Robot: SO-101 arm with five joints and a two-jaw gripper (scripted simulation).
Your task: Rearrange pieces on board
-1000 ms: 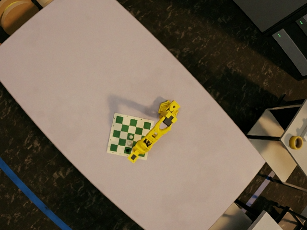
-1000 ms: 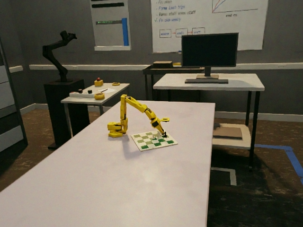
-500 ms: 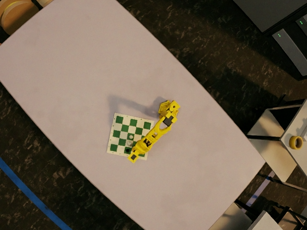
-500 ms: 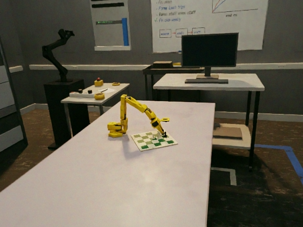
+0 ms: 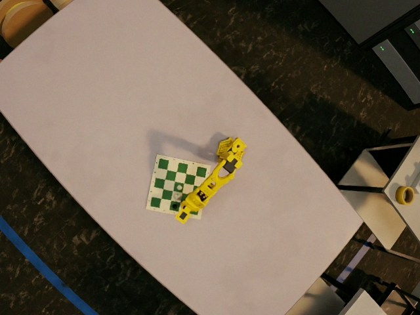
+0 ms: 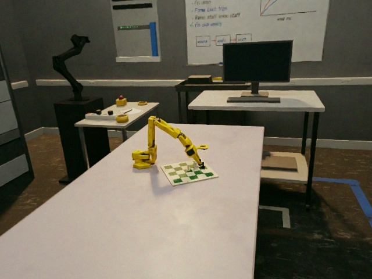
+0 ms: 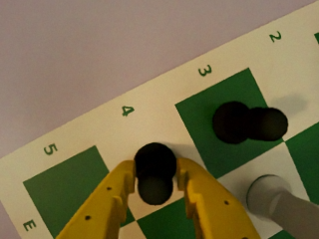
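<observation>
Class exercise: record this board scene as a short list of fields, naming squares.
board: green and white squares
E4: black piece, between the fingers of the gripper
E3: second black piece
D3: white piece
C3: second white piece
A2: no piece
grip: firm or loosening, unclear
likely next: release, then C3 to A2
</observation>
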